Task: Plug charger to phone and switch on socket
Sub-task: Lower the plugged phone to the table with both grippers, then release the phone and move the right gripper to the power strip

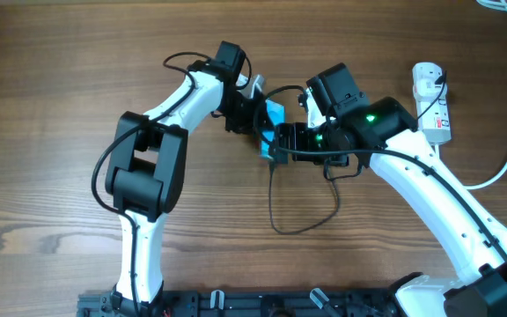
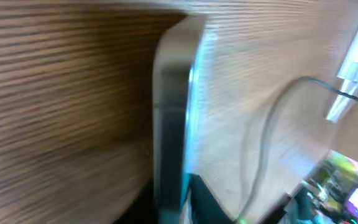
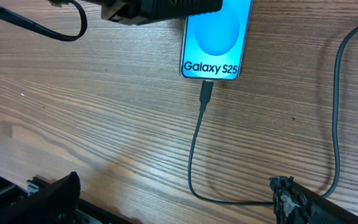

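at centre-left, my left tool (image 1: 253, 110) overlaps the phone (image 3: 216, 37); its grip i cannot tell. phone, on the counter (image 3: 73, 112): likely rigid, slick; take by its edges. charger (image 3: 194, 149): limp, tip at the port. right tool (image 3: 176, 183): wide open, empty.

Black charger (image 3: 206, 94); white socket (image 1: 433, 106); phone (image 3: 216, 31) screen teal, dark lettering.

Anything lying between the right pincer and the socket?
Nothing visible: only bare table between the right pincer and the socket, though the arm itself hides part of that stretch. The charger loops nearer the base.
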